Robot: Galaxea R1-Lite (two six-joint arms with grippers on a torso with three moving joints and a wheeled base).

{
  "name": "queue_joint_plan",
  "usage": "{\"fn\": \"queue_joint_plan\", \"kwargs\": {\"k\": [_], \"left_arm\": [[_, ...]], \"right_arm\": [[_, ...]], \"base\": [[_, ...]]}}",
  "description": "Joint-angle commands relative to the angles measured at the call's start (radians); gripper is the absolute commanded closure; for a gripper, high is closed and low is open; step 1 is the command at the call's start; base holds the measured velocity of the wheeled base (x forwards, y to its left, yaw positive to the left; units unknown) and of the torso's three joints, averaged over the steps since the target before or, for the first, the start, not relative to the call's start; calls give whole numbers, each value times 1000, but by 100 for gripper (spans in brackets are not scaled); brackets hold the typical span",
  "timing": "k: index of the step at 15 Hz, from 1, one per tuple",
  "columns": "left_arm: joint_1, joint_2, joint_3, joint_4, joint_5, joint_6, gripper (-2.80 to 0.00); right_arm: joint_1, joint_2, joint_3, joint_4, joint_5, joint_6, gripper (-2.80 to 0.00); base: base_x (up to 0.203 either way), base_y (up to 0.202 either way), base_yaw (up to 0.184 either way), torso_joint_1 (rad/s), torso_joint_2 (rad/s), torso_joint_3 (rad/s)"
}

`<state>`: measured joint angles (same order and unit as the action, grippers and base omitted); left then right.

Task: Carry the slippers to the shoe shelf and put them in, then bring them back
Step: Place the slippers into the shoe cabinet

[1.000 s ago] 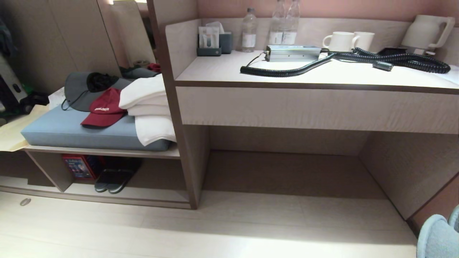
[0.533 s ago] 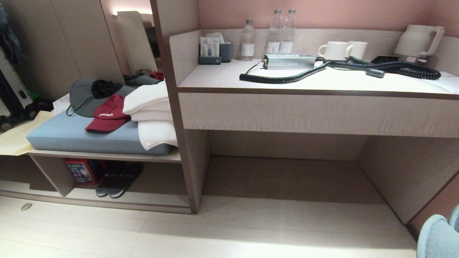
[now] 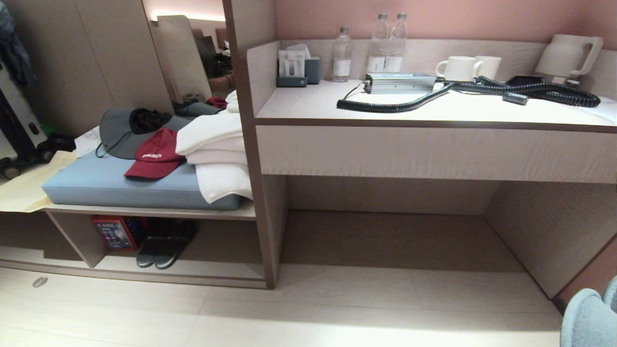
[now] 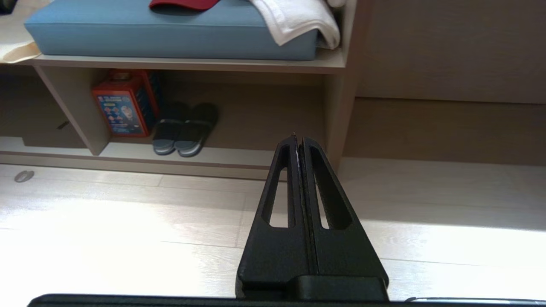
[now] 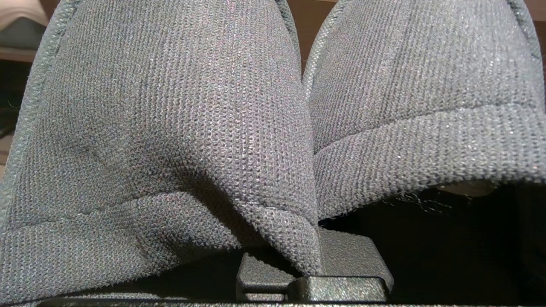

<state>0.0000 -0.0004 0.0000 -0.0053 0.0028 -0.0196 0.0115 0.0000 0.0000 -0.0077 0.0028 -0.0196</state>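
Observation:
A pair of grey knit slippers fills the right wrist view, and my right gripper is shut on the fabric edge where the two uppers meet. Their pale toes show at the head view's bottom right corner. The shoe shelf is the low beige cubby at the left, under a blue cushion. A dark pair of slides lies inside it, next to a red box. My left gripper is shut and empty above the floor, pointing towards the shelf.
A long beige desk stands right of the shelf, carrying bottles, mugs, a kettle and a coiled black hose. Caps and white towels lie on the blue cushion. Pale floor runs in front.
The whole head view has shifted, with the furniture sliding right and slightly down in the picture, so the camera moved. Neither gripper nor the held slippers changed.

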Motion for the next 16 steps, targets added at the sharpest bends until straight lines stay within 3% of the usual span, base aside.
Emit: {"fn": "queue_joint_plan", "kwargs": {"k": [1, 16], "left_arm": [[0, 0, 0, -1, 0, 0, 0], [0, 0, 0, -1, 0, 0, 0]], "right_arm": [[1, 1, 2, -2, 0, 0, 0], [1, 0, 2, 0, 0, 0, 0]], "base": [[0, 200, -5, 6, 2, 8], [0, 196, -2, 2, 1, 1]]}}
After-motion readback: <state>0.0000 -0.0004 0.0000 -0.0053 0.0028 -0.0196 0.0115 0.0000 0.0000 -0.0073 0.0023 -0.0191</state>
